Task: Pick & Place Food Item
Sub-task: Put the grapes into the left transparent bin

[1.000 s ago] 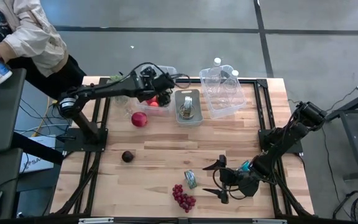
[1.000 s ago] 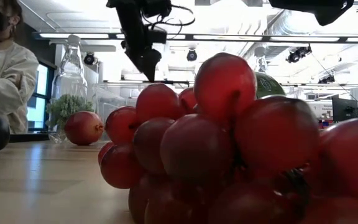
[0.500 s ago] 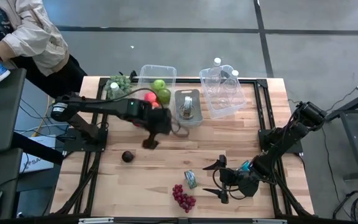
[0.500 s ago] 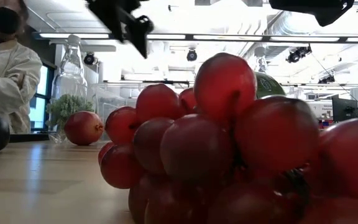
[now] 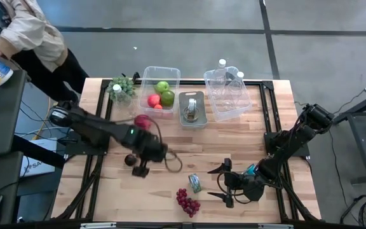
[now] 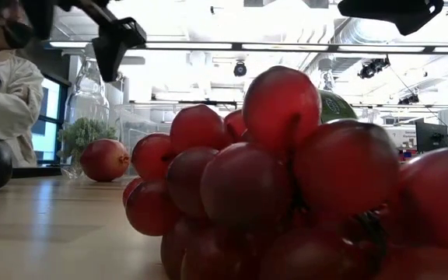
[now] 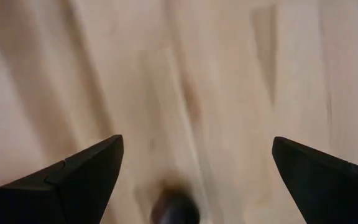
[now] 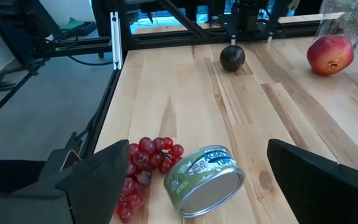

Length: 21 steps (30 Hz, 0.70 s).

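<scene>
Left gripper [image 5: 140, 170] spread wide over dark plum [image 5: 131, 159] on table [image 5: 170, 143] | we're moving on past it, toward the front edge | right gripper [image 5: 222, 184] open, parked near can [image 5: 194, 183]

Left gripper [image 5: 140, 170] moves above the table's left side, jaws wide; right gripper [image 5: 222, 184] rests near the front edge, jaws wide.

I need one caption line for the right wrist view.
Open right gripper faces a tin can, red grapes and a dark plum.
</scene>
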### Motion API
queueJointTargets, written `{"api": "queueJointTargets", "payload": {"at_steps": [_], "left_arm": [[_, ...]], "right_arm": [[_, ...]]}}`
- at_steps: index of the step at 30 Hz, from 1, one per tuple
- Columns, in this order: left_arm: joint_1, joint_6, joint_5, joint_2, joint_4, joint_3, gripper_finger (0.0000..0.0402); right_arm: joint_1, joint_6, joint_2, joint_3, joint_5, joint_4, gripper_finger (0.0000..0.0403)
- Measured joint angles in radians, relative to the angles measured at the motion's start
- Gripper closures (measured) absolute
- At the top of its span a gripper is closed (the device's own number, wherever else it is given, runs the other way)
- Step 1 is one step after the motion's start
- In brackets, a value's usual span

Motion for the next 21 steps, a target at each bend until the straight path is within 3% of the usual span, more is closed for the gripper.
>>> {"api": "queueJointTargets", "payload": {"at_steps": [10,16,21], "left_arm": [[-0.207,0.029,-0.065,0.000,0.592,-0.181,0.0002],[-0.253,0.172,-0.071,0.030,0.753,-0.217,0.0002],[-0.268,0.209,-0.089,0.141,0.917,-0.224,0.0002]], "right_arm": [[0.000,0.000,0.000,0.000,-0.011,0.027,0.0033],[0.000,0.000,0.004,0.000,-0.101,0.053,0.0033],[0.002,-0.007,0.043,0.000,-0.160,0.087,0.0033]]}}
